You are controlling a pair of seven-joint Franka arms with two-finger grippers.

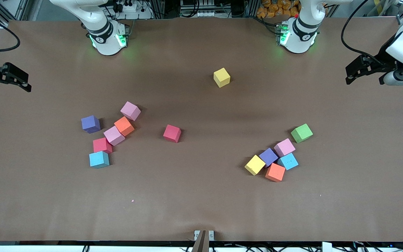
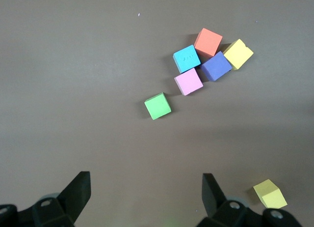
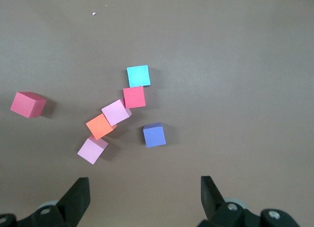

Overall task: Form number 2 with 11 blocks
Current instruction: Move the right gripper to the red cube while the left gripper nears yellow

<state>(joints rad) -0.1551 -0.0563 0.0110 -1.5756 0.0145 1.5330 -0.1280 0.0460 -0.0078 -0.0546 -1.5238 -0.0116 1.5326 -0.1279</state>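
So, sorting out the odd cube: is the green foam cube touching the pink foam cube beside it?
No, bare table shows between the green foam cube and the pink foam cube.

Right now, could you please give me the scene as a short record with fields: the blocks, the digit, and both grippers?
surface: brown table
group toward right arm's end: six blocks, two pink, orange, purple, red, light blue
group toward left arm's end: five blocks, pink, purple, yellow, orange, light blue
lone blocks: red block, yellow block, green block
number 2: not started
left gripper: open, empty, waiting
right gripper: open, empty, waiting
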